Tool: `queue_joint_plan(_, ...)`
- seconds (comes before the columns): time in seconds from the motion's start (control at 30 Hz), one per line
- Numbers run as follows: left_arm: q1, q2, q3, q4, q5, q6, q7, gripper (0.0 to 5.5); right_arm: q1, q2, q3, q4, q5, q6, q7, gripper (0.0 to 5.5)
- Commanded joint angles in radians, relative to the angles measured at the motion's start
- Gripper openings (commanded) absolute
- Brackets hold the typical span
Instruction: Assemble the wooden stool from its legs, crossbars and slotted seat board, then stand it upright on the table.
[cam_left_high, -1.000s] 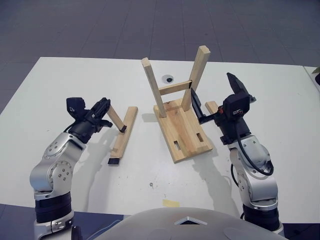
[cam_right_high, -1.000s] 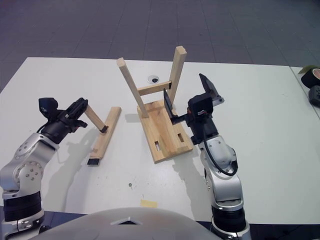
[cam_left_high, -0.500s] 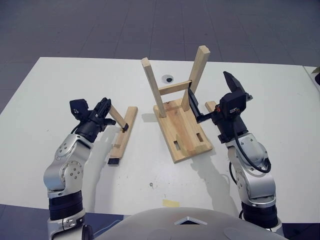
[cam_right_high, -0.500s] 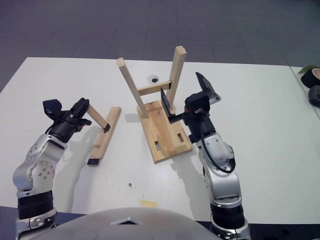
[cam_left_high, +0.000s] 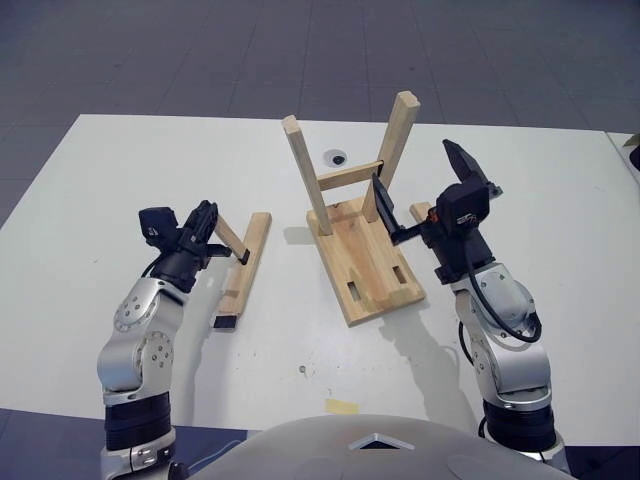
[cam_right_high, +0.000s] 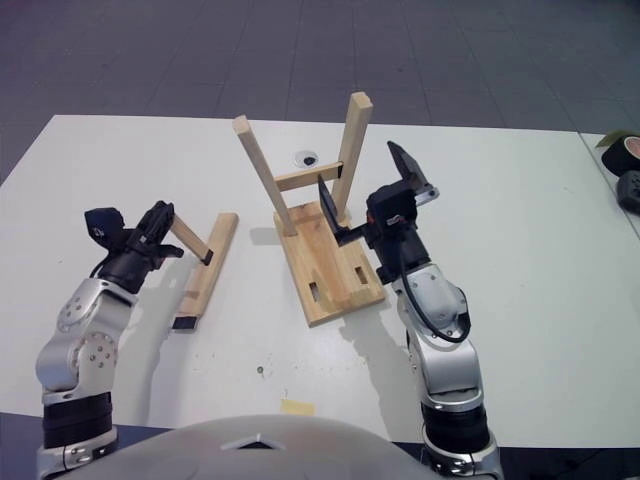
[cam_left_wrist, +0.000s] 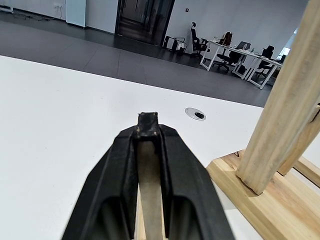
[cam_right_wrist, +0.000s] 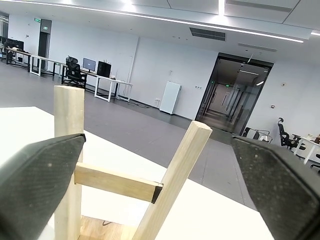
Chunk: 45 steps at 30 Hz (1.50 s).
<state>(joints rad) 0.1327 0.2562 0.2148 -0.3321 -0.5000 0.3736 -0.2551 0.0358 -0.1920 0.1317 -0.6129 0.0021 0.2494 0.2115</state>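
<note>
The slotted seat board (cam_left_high: 372, 268) lies flat mid-table. Two legs (cam_left_high: 305, 175) (cam_left_high: 393, 150) stand up from its far end, joined by a crossbar (cam_left_high: 350, 177). To its left a third leg (cam_left_high: 245, 268) lies on the table with a short crossbar (cam_left_high: 231, 237) sticking up from it. My left gripper (cam_left_high: 207, 222) is shut on that short crossbar (cam_left_wrist: 149, 170). My right gripper (cam_left_high: 425, 188) is open at the board's right side, one finger (cam_left_high: 386, 206) close to the right standing leg (cam_right_wrist: 172, 185). A further wooden piece (cam_left_high: 422, 213) lies behind it.
A round cable hole (cam_left_high: 338, 156) sits in the white table (cam_left_high: 540, 190) behind the stool. A scrap of yellow tape (cam_left_high: 341, 406) lies near the front edge. Dark objects (cam_right_high: 628, 165) rest at the far right. Bare tabletop stretches to the left and right.
My left gripper has barely moved, still holding the short crossbar. My right gripper has shifted slightly left, toward the standing legs.
</note>
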Motion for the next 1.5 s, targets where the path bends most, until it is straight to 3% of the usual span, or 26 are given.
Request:
queue_joint_plan(0.03, 0.159, 0.007, -0.057, 0.038, 0.085, -0.042, -0.042, 0.44, -0.014, -0.012, -0.006, -0.001, 0.001, 0.004, 0.012, 5.40)
queue_joint_plan(0.33, 0.269, 0.032, -0.134, 0.162, 0.233, -0.261, -0.106, 0.44, -0.031, -0.031, -0.015, 0.001, -0.006, 0.006, 0.024, 5.40)
queue_joint_plan(0.57, 0.166, 0.060, -0.105, 0.229, 0.205, -0.290, -0.121, 0.44, -0.036, -0.027, -0.011, 0.011, -0.012, 0.000, 0.014, 5.40)
queue_joint_plan(0.6, 0.150, 0.070, -0.097, 0.239, 0.198, -0.293, -0.131, 0.81, -0.036, -0.025, -0.010, 0.012, -0.014, -0.002, 0.012, 5.40)
queue_joint_plan(0.77, 0.073, 0.082, -0.015, 0.250, 0.125, -0.266, -0.136, 1.63, -0.029, -0.022, -0.004, 0.013, -0.022, -0.009, 0.007, 5.40)
queue_joint_plan(1.17, -0.312, 0.162, 0.119, -0.052, -0.037, 0.068, 0.072, 3.59, -0.033, -0.022, 0.000, 0.037, -0.035, -0.034, 0.008, 5.40)
queue_joint_plan(1.3, -0.400, 0.163, 0.095, -0.083, -0.034, 0.119, 0.110, 4.23, -0.036, -0.016, 0.007, 0.047, -0.043, -0.043, 0.005, 5.40)
queue_joint_plan(1.5, -0.436, 0.143, -0.038, -0.015, 0.041, 0.107, 0.075, 5.26, -0.043, -0.001, 0.024, 0.064, -0.056, -0.058, 0.001, 5.40)
